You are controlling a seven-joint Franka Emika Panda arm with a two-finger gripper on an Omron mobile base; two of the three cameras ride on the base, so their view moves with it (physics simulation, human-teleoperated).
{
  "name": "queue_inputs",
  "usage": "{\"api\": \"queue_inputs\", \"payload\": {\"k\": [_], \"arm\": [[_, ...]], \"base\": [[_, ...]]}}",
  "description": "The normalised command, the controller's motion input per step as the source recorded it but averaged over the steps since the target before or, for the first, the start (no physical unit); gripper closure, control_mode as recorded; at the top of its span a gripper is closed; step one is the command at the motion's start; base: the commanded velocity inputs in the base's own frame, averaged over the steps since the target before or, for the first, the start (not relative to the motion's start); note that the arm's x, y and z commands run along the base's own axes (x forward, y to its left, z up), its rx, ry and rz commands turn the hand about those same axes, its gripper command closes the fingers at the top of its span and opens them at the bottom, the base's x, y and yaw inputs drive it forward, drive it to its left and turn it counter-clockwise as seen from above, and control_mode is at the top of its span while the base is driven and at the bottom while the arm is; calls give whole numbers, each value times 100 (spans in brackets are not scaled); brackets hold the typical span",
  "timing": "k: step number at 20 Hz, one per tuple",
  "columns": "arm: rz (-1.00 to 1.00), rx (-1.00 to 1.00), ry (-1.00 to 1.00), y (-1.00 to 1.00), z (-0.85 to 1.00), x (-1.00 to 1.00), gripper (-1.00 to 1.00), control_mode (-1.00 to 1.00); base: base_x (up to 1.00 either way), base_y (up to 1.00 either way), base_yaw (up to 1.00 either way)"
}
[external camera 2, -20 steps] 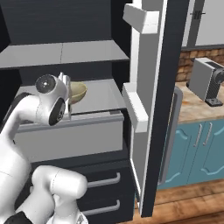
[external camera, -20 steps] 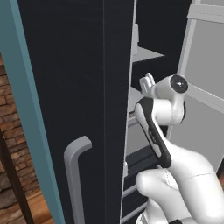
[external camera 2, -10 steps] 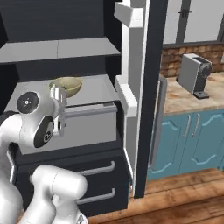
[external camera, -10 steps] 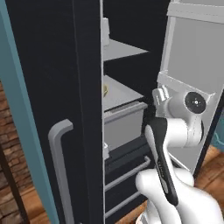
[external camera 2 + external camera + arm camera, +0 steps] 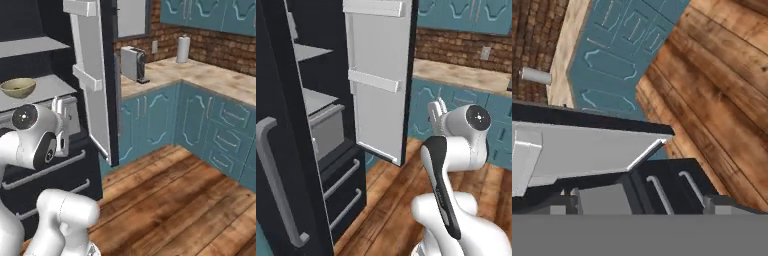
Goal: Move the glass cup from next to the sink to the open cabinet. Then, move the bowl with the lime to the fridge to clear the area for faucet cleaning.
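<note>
The olive-green bowl (image 5: 18,87) sits on a grey shelf inside the open fridge (image 5: 45,90); I cannot make out the lime in it. My gripper (image 5: 64,107) is open and holds nothing. It hangs outside the fridge, to the right of the bowl and below it. From the left base view the gripper (image 5: 437,109) points up in front of the teal cabinets, right of the open fridge door (image 5: 378,80). In the hand view the gripper (image 5: 642,202) looks over the fridge door's edge and the drawers. The glass cup is out of view.
The white fridge door (image 5: 92,75) stands open toward the room. Two dark drawers with bar handles (image 5: 343,180) sit low in the fridge. A coffee machine (image 5: 134,64) and a paper towel roll (image 5: 183,48) stand on the corner counter (image 5: 210,80). Wooden floor (image 5: 175,190) lies to the right.
The whole picture has shifted: the base has moved back and turned away from the fridge. The arm has moved with it. The bowl stays on its shelf, and the gripper stays open.
</note>
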Motion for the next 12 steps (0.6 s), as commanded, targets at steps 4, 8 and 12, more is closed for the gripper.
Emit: {"api": "queue_inputs", "payload": {"k": [4,8,12], "arm": [[0,0,0,0,0,0,-100,100],[0,0,0,0,0,0,-100,100],[0,0,0,0,0,0,-100,100]], "base": [[-54,0,-93],[-3,0,-100],[0,0,-100]]}}
